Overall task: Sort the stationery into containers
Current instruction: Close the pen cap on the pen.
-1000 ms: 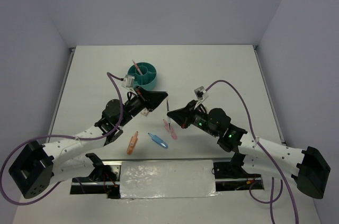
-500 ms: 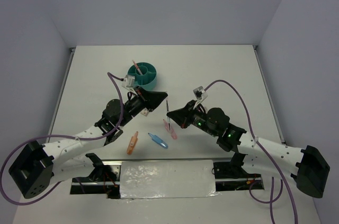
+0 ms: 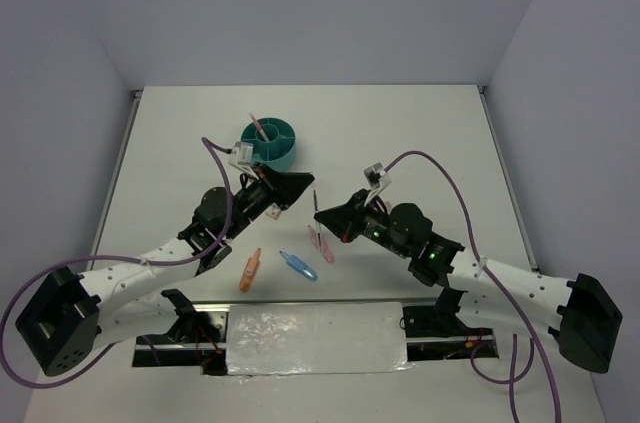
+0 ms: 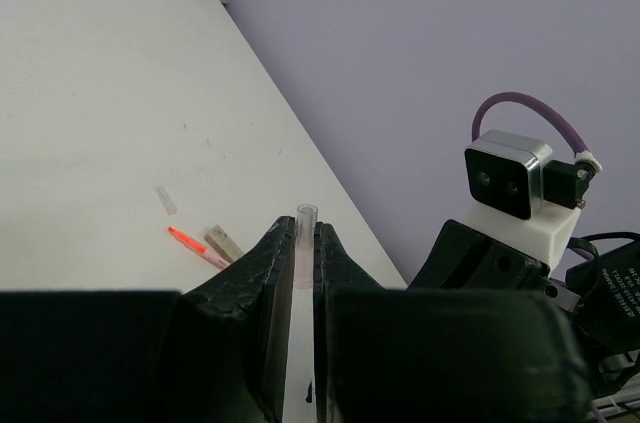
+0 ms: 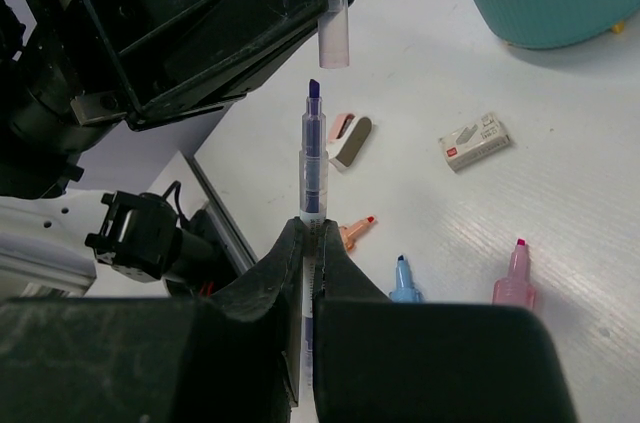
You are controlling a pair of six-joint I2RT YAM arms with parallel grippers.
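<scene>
Early stage. One pink pen [image 3: 256, 126] stands in the cup [image 3: 283, 153], left of centre toward the far edge of the worktop [image 3: 420, 133]. Right gripper [image 5: 308, 233] is clamped on an uncapped pen [image 5: 315, 158], tip up. Left gripper [image 4: 303, 243] is clamped on the clear cap [image 5: 334, 28] just above that tip, not touching. Looks like a recap before it goes in. Unsorted: orange marker [image 3: 250, 268], blue marker [image 3: 298, 265] and pink marker [image 3: 322, 243] by the near edge, and an eraser box [image 5: 475, 140] between them and the cup.

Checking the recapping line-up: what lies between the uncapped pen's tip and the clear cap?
Nothing. The right wrist view shows only a bare gap between the tip of the pen and the cap.
</scene>
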